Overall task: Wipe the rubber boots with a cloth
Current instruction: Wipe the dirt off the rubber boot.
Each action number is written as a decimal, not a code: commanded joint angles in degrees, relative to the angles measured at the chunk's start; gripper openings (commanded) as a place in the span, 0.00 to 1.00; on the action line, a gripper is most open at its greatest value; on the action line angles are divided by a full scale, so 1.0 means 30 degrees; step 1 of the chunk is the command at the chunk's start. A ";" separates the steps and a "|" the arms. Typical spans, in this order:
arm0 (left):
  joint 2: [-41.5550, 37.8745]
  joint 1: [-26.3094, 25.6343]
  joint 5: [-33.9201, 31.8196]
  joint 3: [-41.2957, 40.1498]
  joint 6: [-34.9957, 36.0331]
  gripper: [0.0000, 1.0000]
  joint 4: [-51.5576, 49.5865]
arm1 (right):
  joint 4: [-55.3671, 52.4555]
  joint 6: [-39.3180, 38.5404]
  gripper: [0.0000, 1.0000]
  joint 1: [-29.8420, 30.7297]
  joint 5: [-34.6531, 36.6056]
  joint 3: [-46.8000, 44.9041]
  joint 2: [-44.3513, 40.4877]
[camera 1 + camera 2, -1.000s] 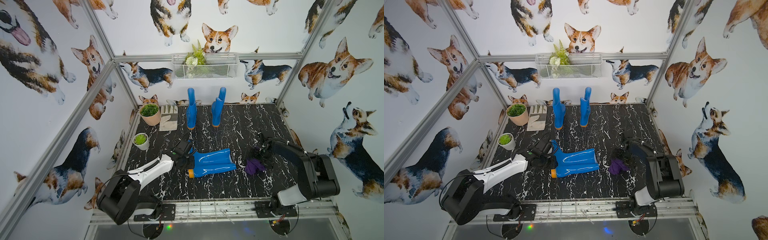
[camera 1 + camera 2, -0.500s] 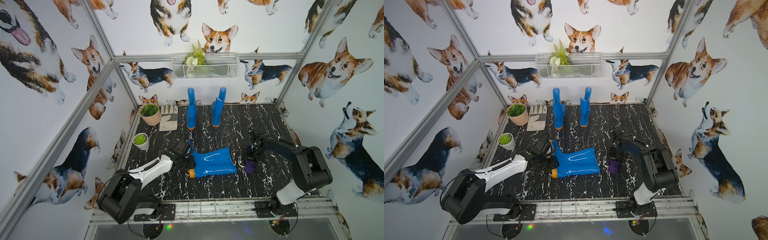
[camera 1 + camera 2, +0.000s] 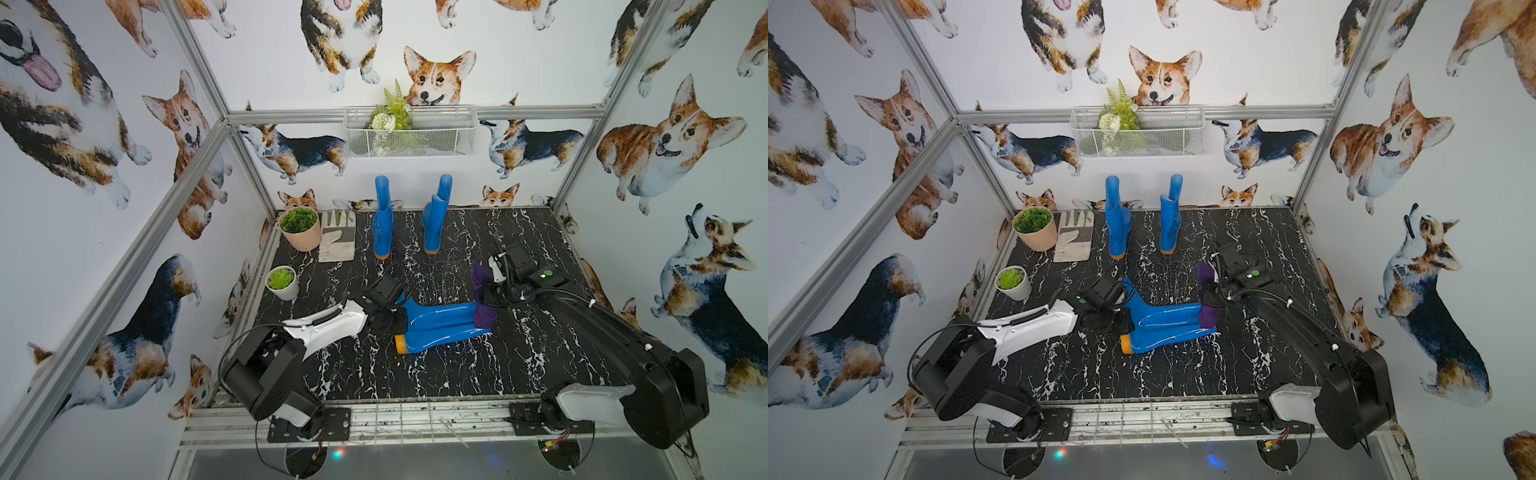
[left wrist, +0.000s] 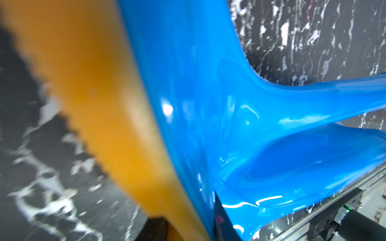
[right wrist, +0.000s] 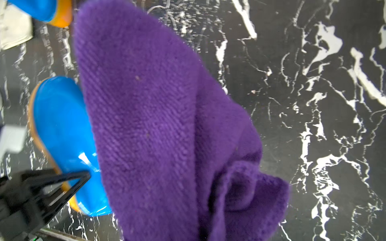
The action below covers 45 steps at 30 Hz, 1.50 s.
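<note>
Black white-veined marble counter, corgi-print walls on three sides. Back wall: wire basket holding fern and white flowers, hung above the counter. Back left corner: terracotta pot of green plant, with a pale work glove flat just beside it. Small white succulent pot nearer the front along the left edge. Two upright boots stand apart at the back, toes toward the front, well clear of both arms. Lying boots, a blue pair on their sides, sit mid-counter with shafts pointing to the right and orange soles to the left. Left arm reaches in low from the front left. Left pincer sits at the foot end of the pair. The left wrist view is filled by orange sole and glossy blue upper, a dark finger on each side, so it is pinching one boot's foot. Right arm comes from the front right, with its wrist above the shaft mouths. Right pincer is pressed together on the purple cloth. The cloth hangs from it, the lower end draped on the open end of the shafts and touching them. The cloth covers the middle of the right wrist view and hides that pincer's fingers.
</note>
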 commanded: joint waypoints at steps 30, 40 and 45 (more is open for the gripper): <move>0.0187 -0.0314 0.1672 -0.2576 -0.1472 0.44 0.3643 | 0.4144 0.1545 0.00 0.0822 -0.2115 -0.0611 0.8258; -0.0031 -0.0308 0.1468 -0.2348 -0.1569 0.43 0.3406 | 0.4157 0.1885 0.00 0.6127 -0.3183 0.6842 1.2074; -0.0133 -0.0322 0.1313 -0.2412 -0.1703 0.43 0.3341 | 0.4435 0.1746 0.00 0.4295 -0.3591 0.4774 1.2124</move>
